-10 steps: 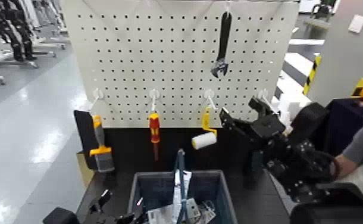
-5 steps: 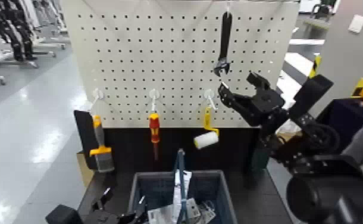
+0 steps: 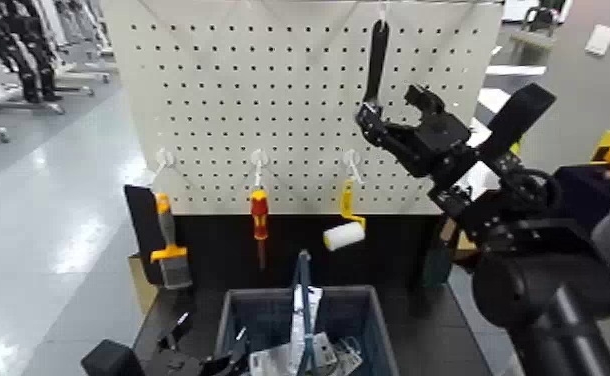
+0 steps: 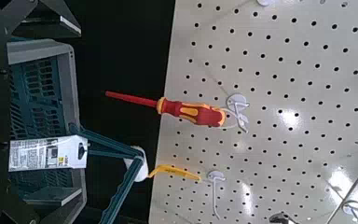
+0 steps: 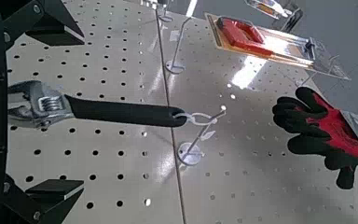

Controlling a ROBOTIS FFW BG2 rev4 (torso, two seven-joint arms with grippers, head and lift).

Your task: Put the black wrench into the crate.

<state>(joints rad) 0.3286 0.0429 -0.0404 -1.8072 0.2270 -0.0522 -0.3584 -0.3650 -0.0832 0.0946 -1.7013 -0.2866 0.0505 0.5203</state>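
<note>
While the black wrench (image 3: 377, 65) hangs from its hook at one o'clock in the head view, handle end toward twelve and metal jaw toward six, the right gripper (image 3: 394, 110) is up at its jaw end. Its fingers stand wide apart; in the right wrist view the metal head shows between them, with a gap to either side, and one fingertip overlaps the jaw in the head view. I cannot tell whether they touch.

Outward from there, the pegboard (image 3: 259, 110) spreads behind the wrench. The yellow-handled paint roller (image 3: 345, 236) hangs between four and five o'clock, its white sleeve lowermost. The red-and-yellow screwdriver (image 3: 260, 215) hangs at eight o'clock, blade toward six, and the orange-handled brush (image 3: 173, 250) hangs farther out at eight.

At six o'clock sits the crate (image 3: 376, 325), its blue-grey central handle upright and pale packages (image 3: 299, 355) inside. The left gripper (image 3: 205, 342) is low at seven o'clock, beside the crate's rim, its fingers apart and holding nothing. From the right wrist, black-and-red gloves (image 5: 326, 129) also show near the wrench, hanging on the board's neighbouring panel.
</note>
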